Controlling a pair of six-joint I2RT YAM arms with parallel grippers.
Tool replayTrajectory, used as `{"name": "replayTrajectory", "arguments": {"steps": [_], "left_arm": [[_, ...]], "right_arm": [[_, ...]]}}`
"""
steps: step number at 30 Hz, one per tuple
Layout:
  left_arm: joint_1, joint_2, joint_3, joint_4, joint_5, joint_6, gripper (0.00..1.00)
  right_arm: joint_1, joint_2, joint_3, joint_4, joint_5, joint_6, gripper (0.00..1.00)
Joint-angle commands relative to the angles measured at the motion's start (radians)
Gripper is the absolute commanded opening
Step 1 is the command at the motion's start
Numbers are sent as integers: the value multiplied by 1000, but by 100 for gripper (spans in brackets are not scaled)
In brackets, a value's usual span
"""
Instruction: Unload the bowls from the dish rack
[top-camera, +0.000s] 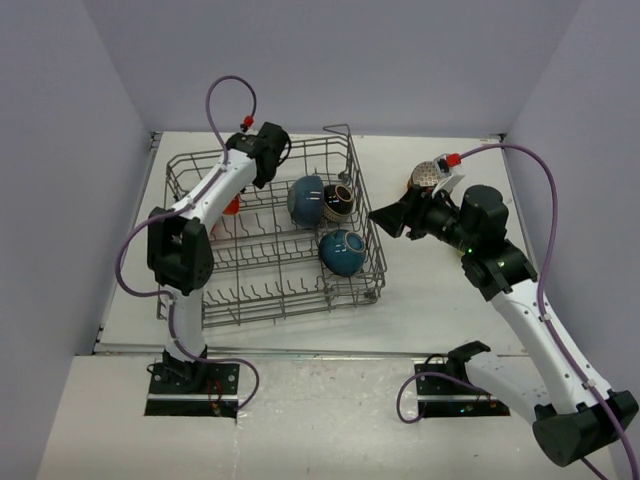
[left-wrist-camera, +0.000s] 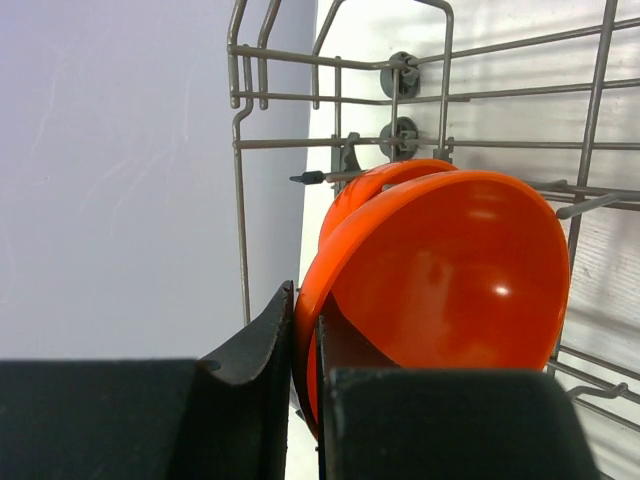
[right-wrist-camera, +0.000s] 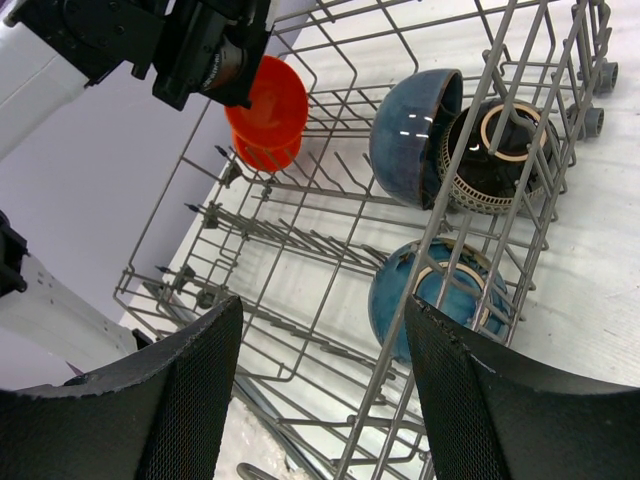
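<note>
An orange bowl (left-wrist-camera: 450, 270) stands on edge in the dish rack (top-camera: 375, 265). The left pincer (left-wrist-camera: 305, 390) squeezes its rim tight. Another orange bowl (left-wrist-camera: 365, 190) sits just behind it. The left arm bends over the rack's far side. The right arm points left at the rack. The right pincer (top-camera: 385, 215) is spread wide, holding nothing, just outside the rack wall. Two blue bowls (top-camera: 305, 200) lie ahead of it inside.

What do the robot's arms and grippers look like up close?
The left arm and right arm have white shells with black joints. A purple cable loops along each, ending at a red fitting. The right gripper has black fingers with a fine mesh texture.
</note>
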Motion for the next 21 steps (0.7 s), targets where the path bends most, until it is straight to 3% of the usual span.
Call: {"name": "replayTrajectory", "arguments": {"steps": [1,8,12,17,21], "left_arm": [[-23,-64,41,33,-4,15,0],[-32,-154,56,30,34,-11,0],[-39,-231,72,57,155,-14,0],[-41,-421,-30,213,556,-46,0],[-43,-540,-141,339,830,-109,0]], "right_arm": [[-1,-19,-2,39,-16,-25,67],[-1,-6,5,46,-28,-16,69],[-1,-16,31,72,-39,-6,72],[8,34,114,60,-87,10,72],[97,159,295,-45,36,-35,72]]}}
